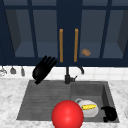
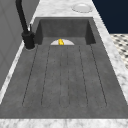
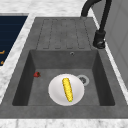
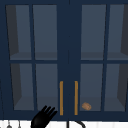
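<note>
At the sink's right-hand basin a white plate [image 3: 60,96] lay flat on the floor, a yellow corn cob [image 3: 67,89] resting along its middle, beside the drain [image 3: 83,80]. Right hand [image 1: 109,113] sat low at the basin's front right corner, just beside the plate, fingers curled, apparently holding nothing; contact with the rim could not be told. Left hand [image 1: 43,69] hung in the air well apart, above the back of the drainboard [image 2: 63,80], fingers spread and straight, near the cabinet handles [image 1: 61,45]. Red ball [image 1: 67,115] sat large in the foreground, overlapping the plate's left edge in the front view. Brown lump [image 1: 86,52] lay behind the glass of the wall cabinet. Judged risk: a knock from the curled hand would tip the plate and roll the cob off toward the drain.
</note>
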Tool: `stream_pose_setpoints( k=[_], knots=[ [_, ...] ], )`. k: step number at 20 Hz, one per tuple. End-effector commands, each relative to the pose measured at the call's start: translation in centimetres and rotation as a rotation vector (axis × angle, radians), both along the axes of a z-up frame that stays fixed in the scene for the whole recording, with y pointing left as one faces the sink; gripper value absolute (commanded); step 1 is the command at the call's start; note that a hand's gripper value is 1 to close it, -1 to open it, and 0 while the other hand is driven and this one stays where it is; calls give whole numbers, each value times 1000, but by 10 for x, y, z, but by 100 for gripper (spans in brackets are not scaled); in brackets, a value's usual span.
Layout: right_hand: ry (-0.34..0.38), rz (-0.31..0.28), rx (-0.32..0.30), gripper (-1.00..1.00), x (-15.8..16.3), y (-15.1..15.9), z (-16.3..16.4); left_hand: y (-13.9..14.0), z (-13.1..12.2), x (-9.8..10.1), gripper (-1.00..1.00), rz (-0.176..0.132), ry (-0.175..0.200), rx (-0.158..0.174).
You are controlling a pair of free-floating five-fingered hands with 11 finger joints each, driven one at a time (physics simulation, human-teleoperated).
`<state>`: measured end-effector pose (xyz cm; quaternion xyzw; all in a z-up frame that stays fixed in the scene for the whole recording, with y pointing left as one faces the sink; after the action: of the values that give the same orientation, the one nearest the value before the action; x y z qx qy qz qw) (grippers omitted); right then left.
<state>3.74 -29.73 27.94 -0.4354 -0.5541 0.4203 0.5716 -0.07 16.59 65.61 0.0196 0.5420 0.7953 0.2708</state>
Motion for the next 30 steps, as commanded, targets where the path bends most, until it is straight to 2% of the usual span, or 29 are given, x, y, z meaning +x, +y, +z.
stream_pose_setpoints(
  k=[1,5,11,15,21,22,24,25,26,27,28,30],
  knots=[
    [0,0,0,0,0,0,0,-17,17,0,-100,-15,29,57],
    [0,0,0,0,0,0,0,-39,38,0,-100,-3,24,59],
    [0,0,0,0,0,0,0,-66,68,-2,-100,-3,32,90],
    [0,0,0,0,0,0,0,-73,84,-1,-100,-37,40,108],
    [0,0,0,0,0,0,0,-72,88,-2,-100,-52,71,156],
    [0,0,0,0,0,0,0,-69,87,-2,-100,-60,66,155],
    [0,0,0,0,0,0,0,-66,86,-2,-100,-68,89,155],
    [0,0,0,0,0,0,0,-70,79,5,-100,-54,98,130],
    [0,0,0,0,0,0,0,-79,77,5,-100,-20,112,125],
    [0,0,0,0,0,0,0,-70,81,0,-100,-17,32,50],
    [0,0,0,0,0,0,0,-70,83,1,-100,-17,34,43],
    [0,0,0,0,0,0,0,-71,82,1,-100,-12,32,63]
  ],
)
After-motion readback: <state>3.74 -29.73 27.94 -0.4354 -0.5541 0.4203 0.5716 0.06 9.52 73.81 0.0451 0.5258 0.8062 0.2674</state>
